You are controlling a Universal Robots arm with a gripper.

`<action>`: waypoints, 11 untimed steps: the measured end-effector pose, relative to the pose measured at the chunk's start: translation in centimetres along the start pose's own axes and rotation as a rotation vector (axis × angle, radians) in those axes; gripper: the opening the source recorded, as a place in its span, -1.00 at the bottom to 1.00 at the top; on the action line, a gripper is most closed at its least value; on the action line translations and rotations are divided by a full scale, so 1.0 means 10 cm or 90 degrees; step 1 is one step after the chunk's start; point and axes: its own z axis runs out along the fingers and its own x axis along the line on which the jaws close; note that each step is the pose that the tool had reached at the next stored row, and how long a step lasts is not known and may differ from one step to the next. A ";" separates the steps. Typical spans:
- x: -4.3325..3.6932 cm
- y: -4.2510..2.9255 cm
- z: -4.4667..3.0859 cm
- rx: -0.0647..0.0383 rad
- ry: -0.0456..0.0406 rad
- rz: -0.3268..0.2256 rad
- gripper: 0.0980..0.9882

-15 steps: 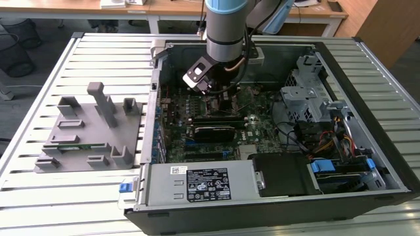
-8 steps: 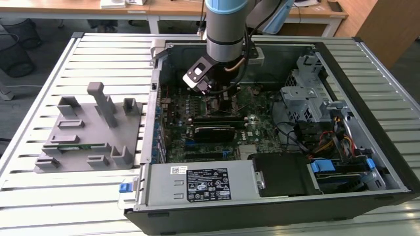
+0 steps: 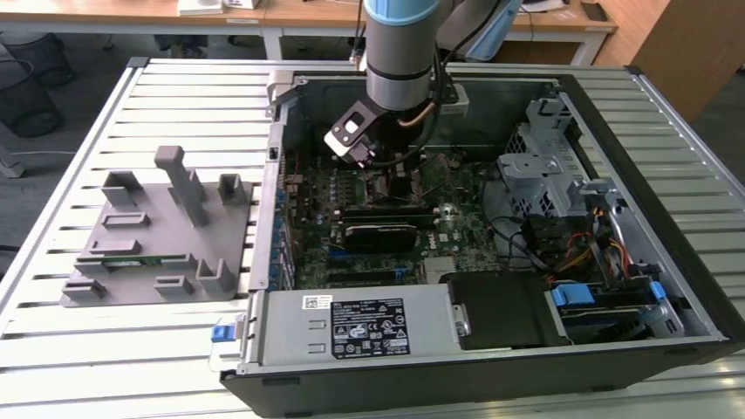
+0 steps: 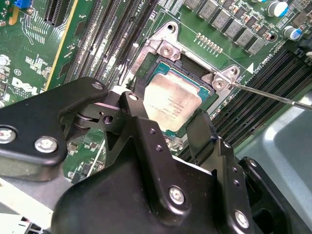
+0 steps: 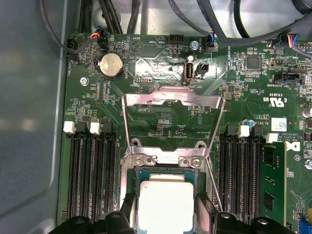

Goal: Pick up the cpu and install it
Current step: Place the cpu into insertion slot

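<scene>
The cpu (image 4: pixel 170 102) is a flat square chip with a shiny silver top, lying level in the motherboard's socket (image 4: pixel 163 48). In the first wrist view the cpu (image 5: pixel 165 202) looks pale, just under the socket's raised metal load plate (image 5: pixel 170 97). My gripper (image 4: pixel 165 109) is down over the socket, one black finger (image 4: pixel 130 100) on each side of the chip near opposite edges, open around it. In the exterior view the gripper (image 3: pixel 363 153) reaches into the open computer case (image 3: pixel 652 113) near its back wall.
The thin socket lever (image 4: pixel 273 95) sticks out beside the socket. Memory slots (image 5: pixel 92 175) flank it, with a green memory stick (image 5: pixel 273 180) in one. A grey parts fixture (image 3: pixel 157 236) stands at the exterior view's left. Power supply (image 3: pixel 355 327) and drive cage (image 3: pixel 547 166) crowd the case.
</scene>
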 end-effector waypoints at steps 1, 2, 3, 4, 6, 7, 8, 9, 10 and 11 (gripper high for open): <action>0.000 0.000 0.000 0.000 0.0000 0.000 0.15; 0.000 0.000 0.000 0.000 0.0000 0.000 0.15; 0.000 0.000 -0.001 0.000 0.0001 0.000 0.15; 0.000 0.000 -0.006 0.000 0.0000 0.000 0.15; 0.000 0.001 -0.024 0.000 0.0000 0.000 0.15; 0.001 0.002 -0.035 0.000 0.0000 0.000 0.15; 0.001 0.002 -0.046 0.000 0.0000 0.000 0.15; 0.001 0.003 -0.060 0.000 0.0000 0.000 0.15; 0.001 0.004 -0.075 0.000 0.0000 0.000 0.15; 0.002 0.004 -0.087 0.000 0.0001 0.000 0.11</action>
